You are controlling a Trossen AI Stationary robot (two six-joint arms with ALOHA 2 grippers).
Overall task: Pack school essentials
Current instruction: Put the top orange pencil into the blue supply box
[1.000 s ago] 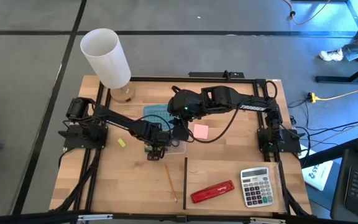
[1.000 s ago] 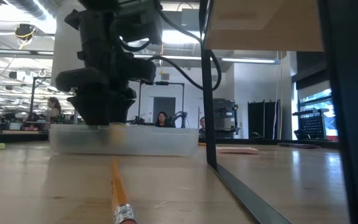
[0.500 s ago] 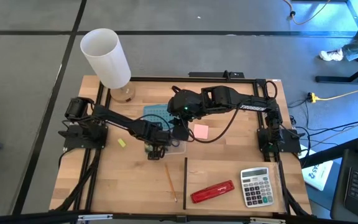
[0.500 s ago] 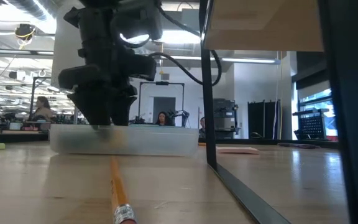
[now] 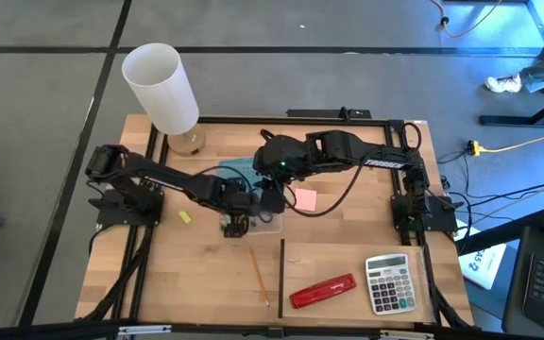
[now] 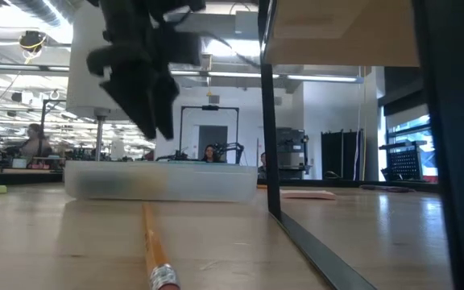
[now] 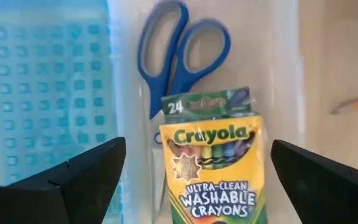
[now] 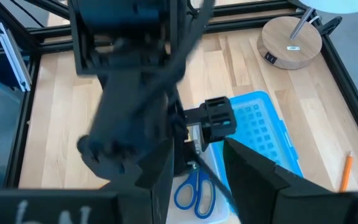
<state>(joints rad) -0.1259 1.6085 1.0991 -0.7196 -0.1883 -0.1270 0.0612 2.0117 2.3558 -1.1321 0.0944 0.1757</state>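
A yellow-green crayon box [image 7: 213, 162] lies flat in the clear box [image 6: 159, 181]. Its flap end covers the blades of the blue-handled scissors [image 7: 179, 53]. My left gripper [image 5: 236, 225] hangs open above the clear box with a finger on each side of the crayon box, touching nothing. My right gripper [image 5: 274, 200] waits higher up, over the far side of the clear box, open with nothing between its fingers. On the table lie a pink sticky-note pad [image 5: 305, 199], an orange pencil [image 5: 258, 274] and a small yellow eraser [image 5: 185, 216].
The blue lid [image 5: 237, 169] lies just beyond the clear box. A white lamp [image 5: 163, 90] stands at the far left. A red stapler [image 5: 322, 291] and a grey calculator [image 5: 389, 282] lie near the front right. A dark frame post [image 6: 269, 113] rises close to the low camera.
My left gripper has risen straight up out of the clear box and now hangs clear above its rim. The crayon box has been let go and now lies in the clear box.
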